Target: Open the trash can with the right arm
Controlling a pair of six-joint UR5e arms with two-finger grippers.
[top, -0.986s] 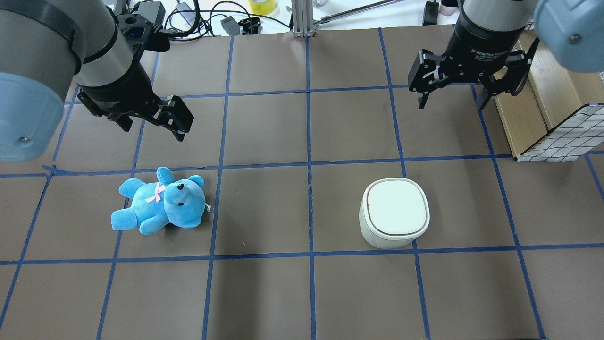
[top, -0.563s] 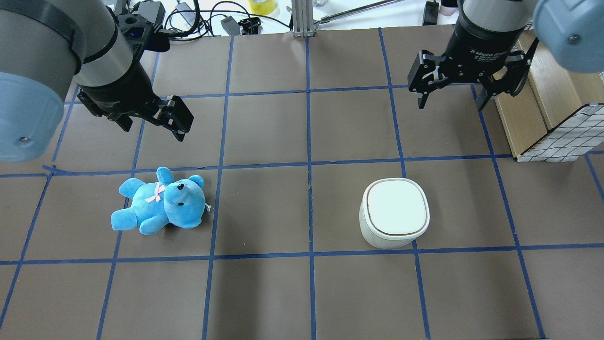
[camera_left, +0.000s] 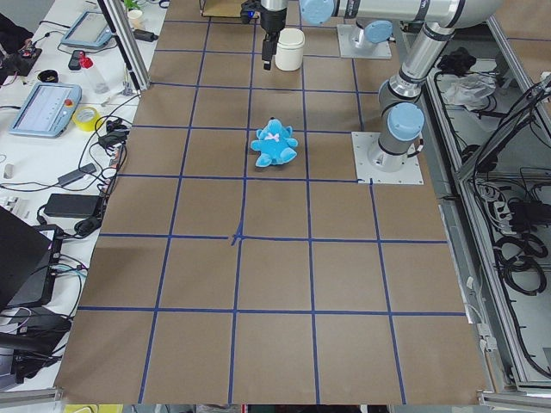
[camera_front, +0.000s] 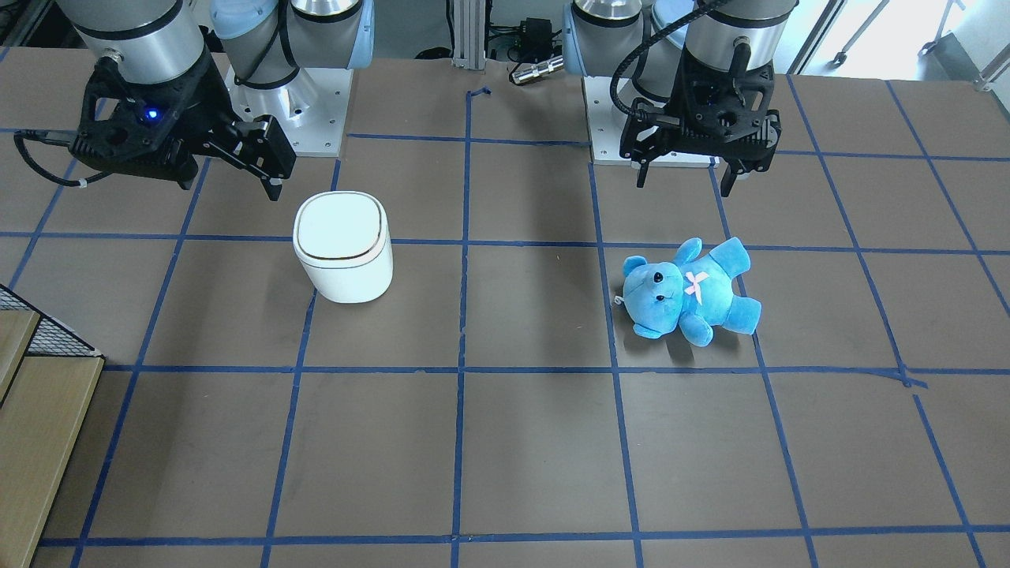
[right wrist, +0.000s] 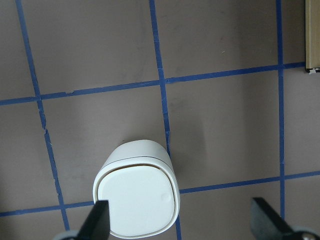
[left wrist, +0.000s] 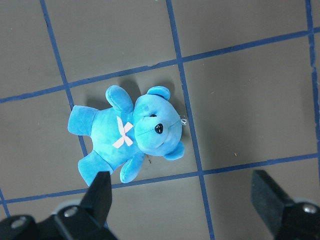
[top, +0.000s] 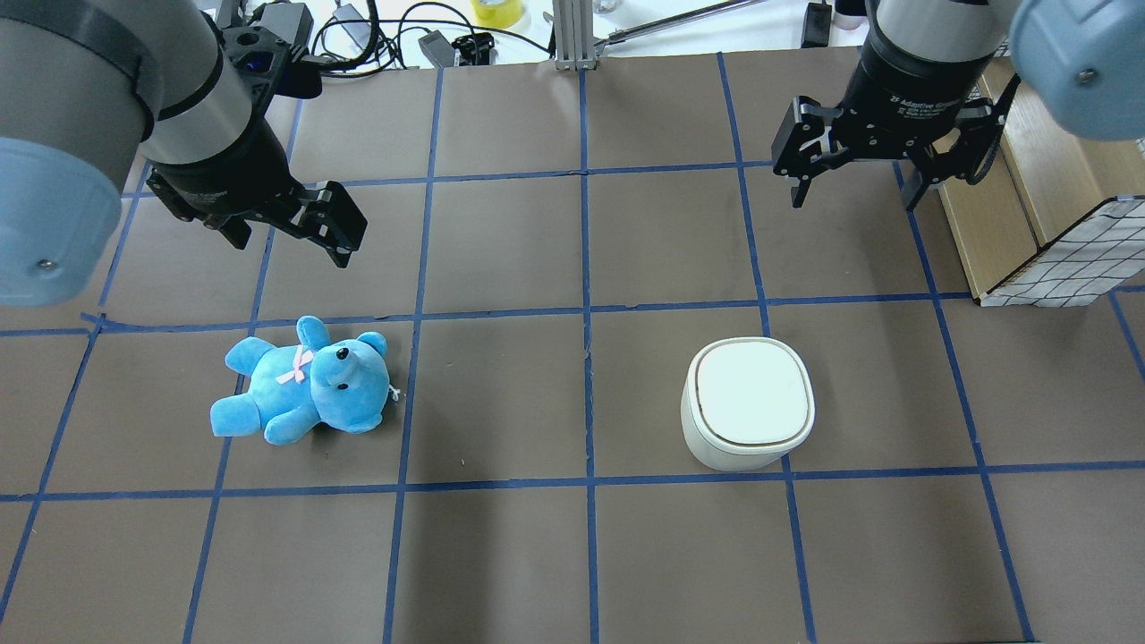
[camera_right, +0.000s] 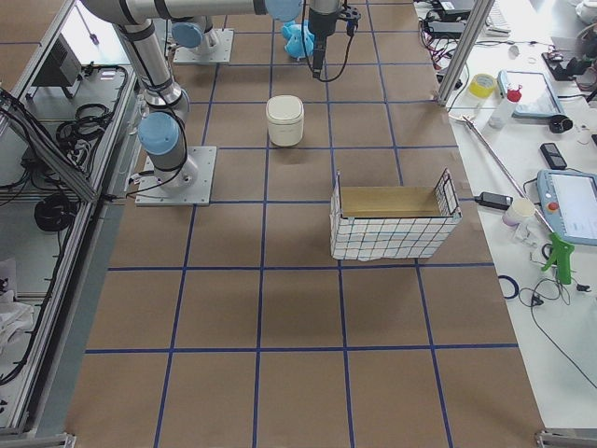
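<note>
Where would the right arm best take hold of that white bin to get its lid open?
Likely the lid at its rim, from straight above: the trash can stands upright, lid shut and flat, with only a thin seam and no handle showing. Which side hinges, I cannot tell.

Small white letters run across the round black body just above the right claw point(top: 854, 199). They read "2F Adaptive" and then a word that cannot be made out, and the smaller line under them is too tiny to read. The left claw point(top: 293, 250) has faint white letters on its black body too, but they are too blurry to read.
</note>
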